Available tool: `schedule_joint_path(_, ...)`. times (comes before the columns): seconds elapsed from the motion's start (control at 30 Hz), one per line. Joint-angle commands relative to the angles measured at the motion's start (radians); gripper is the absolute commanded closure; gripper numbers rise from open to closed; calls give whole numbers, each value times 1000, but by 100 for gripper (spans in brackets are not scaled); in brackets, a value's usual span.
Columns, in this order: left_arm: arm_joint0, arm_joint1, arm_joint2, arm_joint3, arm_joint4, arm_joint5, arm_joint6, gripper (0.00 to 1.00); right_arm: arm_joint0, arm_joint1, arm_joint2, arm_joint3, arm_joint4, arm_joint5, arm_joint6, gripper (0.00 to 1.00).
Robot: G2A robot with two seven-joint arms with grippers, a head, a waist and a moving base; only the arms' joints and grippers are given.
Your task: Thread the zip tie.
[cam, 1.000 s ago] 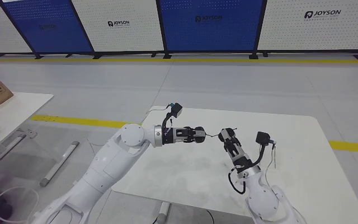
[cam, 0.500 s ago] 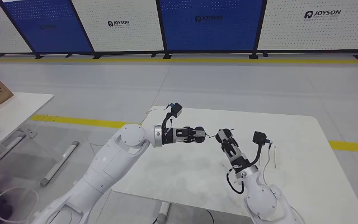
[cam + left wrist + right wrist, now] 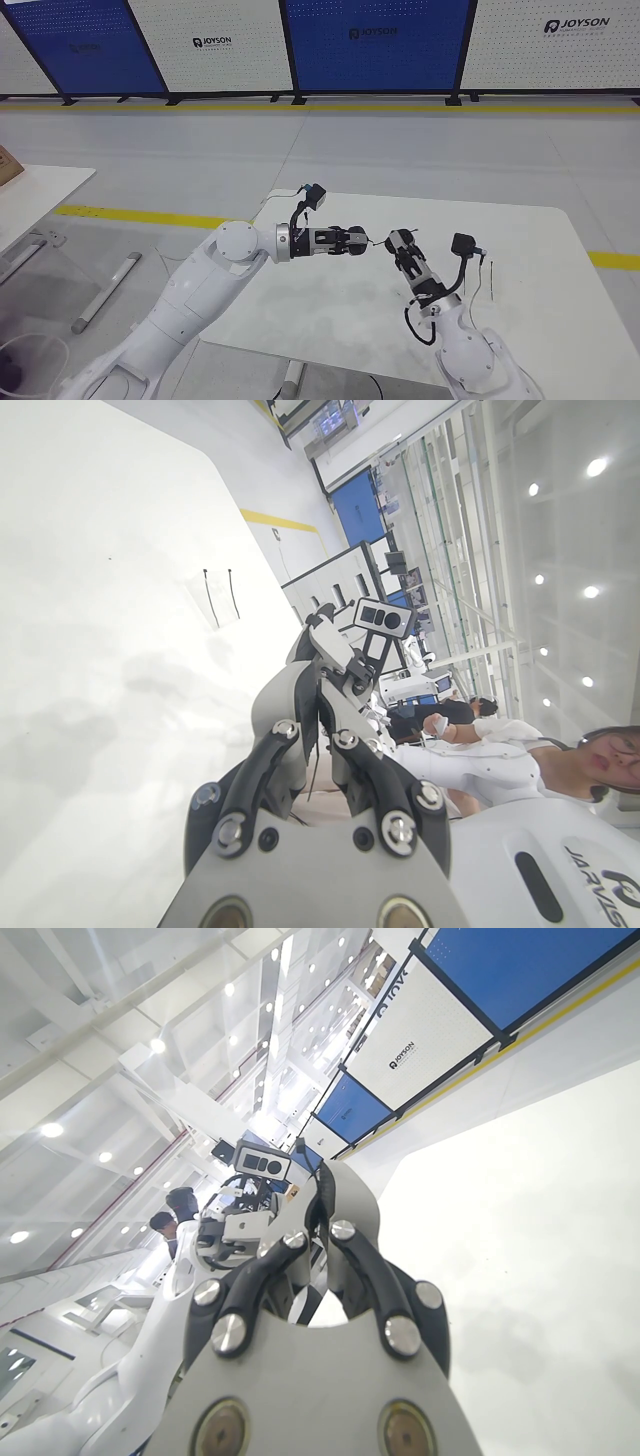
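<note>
Near the centre of the top view the left claw (image 3: 363,241) hangs over the desk (image 3: 520,230), pinched shut on one end of the zip tie (image 3: 373,243), a thin black strip at frame centre whose length runs left to right. Just right of it the right claw (image 3: 392,241) grips the other end, almost tip to tip. Threading likely hinges on lining both ends along that axis.

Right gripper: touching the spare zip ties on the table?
Apart. Left wrist view shows bare table between the right gripper and the two spare zip ties.
</note>
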Motion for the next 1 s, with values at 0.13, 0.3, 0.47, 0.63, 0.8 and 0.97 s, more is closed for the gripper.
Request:
schedule_joint_path(0.13, 0, 0, 0, 0, 0, 0, 0, 100, -5, -2, 7, -6, -1, 0, 3, 88)
schedule_joint_path(0.3, 0, 0, 0, 0, 0, 0, 0, 100, -17, -2, 14, -19, -10, 4, 6, 85)
schedule_joint_path(0.47, 0, 0, 0, 0, 0, 0, 0, 100, -41, 0, 17, -32, -40, 11, 23, 69)
schedule_joint_path(0.63, 0, 0, 0, 0, 0, 0, 0, 100, -57, 2, 21, -46, -73, 10, 26, 68)
schedule_joint_path(0.8, 0, 0, 0, 0, 0, 0, 0, 100, -66, 2, 20, -56, -93, 4, 25, 80)
schedule_joint_path(0.97, 0, 0, 0, 0, 0, 0, 0, 100, -78, 2, 24, -61, -95, -7, 21, 97)
